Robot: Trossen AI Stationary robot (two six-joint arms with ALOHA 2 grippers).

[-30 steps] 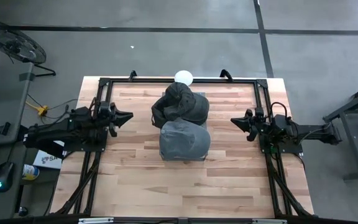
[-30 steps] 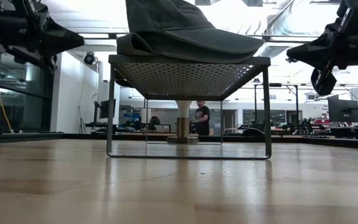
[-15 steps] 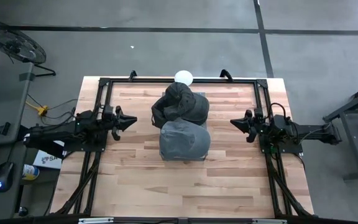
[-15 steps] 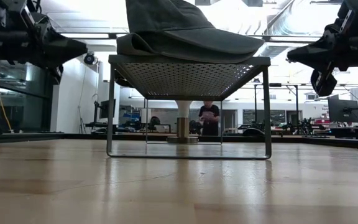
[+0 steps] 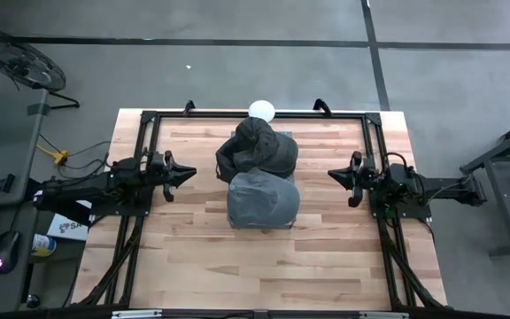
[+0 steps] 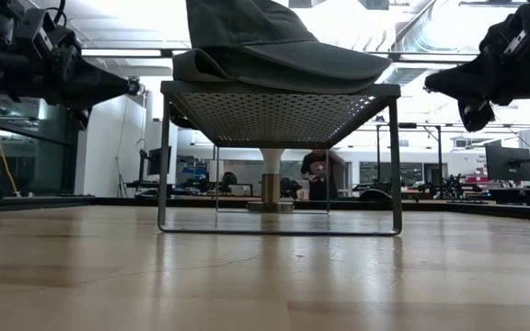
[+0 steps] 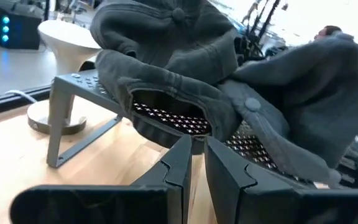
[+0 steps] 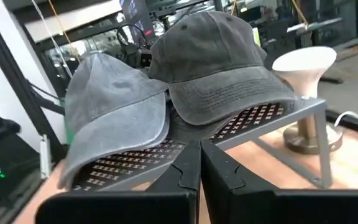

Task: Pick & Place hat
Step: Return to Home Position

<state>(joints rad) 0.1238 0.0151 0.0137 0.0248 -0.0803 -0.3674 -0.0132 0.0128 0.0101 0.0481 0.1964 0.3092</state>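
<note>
While both arms hover clear of the shelf [image 6: 279, 115] mid-table, the gray caps [image 5: 262, 199] sit on its near half & the black caps [image 5: 257, 146] on its far half; left gripper [image 5: 187, 172], left of shelf, fingers pressed nearly together, empty; right gripper [image 5: 334, 175], on the right, closed too, empty.

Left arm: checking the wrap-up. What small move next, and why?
Probably retract the left gripper toward its table edge: it holds nothing, and the black caps and gray caps already sit on the shelf; the right gripper waits opposite.
</note>
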